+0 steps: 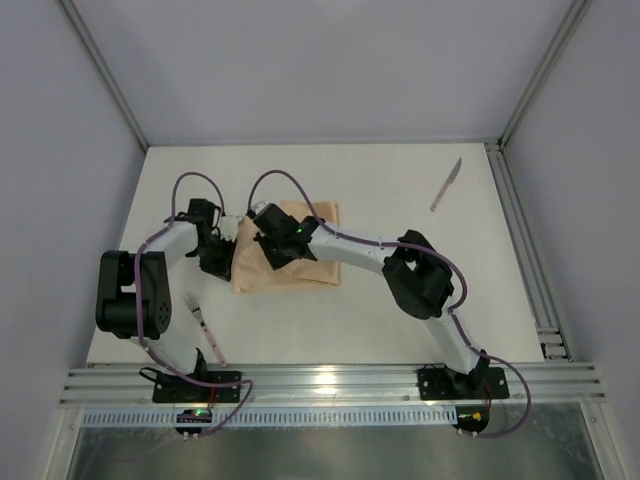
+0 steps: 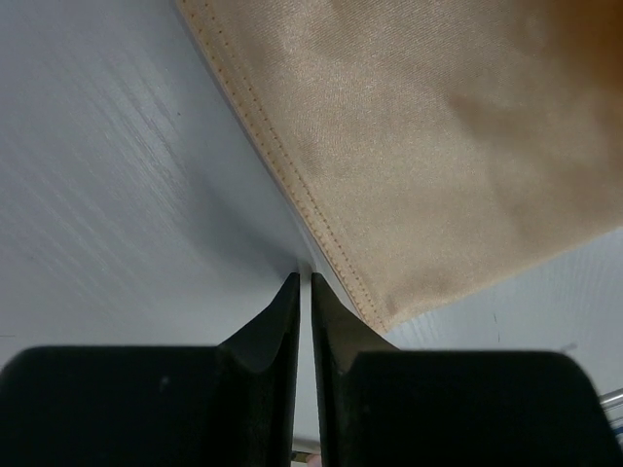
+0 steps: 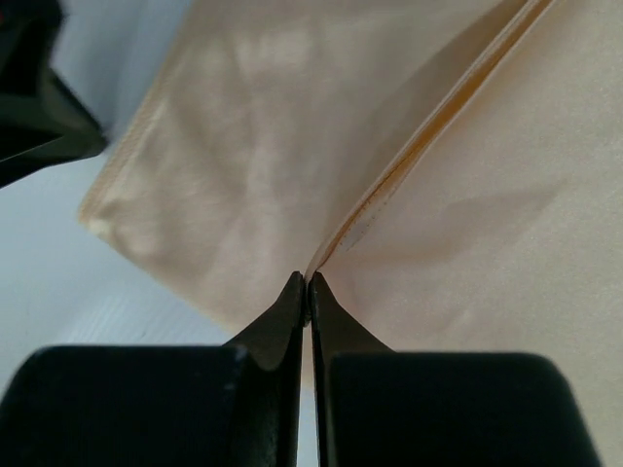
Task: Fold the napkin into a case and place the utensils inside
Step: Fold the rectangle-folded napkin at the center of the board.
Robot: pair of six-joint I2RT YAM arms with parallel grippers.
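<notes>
Two layers of the napkin (image 3: 243,165) already show under your right jaws, so you are in the folding step and the case is not yet formed. The right jaws are closed tip to tip. The stitched hem (image 3: 428,131) of the upper layer runs straight into their tips with a shadow under it, so I judge that layer is pinched and raised a little.

Your left jaws stand narrow, with only a thin slit between them and no cloth visible in it. The napkin's corner (image 2: 384,316) lies just beside their right tip, flat on the counter (image 1: 370,180), so that side looks ungripped.

The next move calls for drawing the pinched layer across with the right jaws, kept low so the thin cloth does not drag the lower layer along. Meanwhile the left jaws have to secure that corner. To do that you would need to open them slightly and bring them over the hem, or press down on it.

Neither utensil is in play yet. The knife (image 1: 446,186) lies well apart, beyond and to the right of the right jaws. The fork (image 1: 203,320) lies on the near side of the left jaws, close to that arm's base.
</notes>
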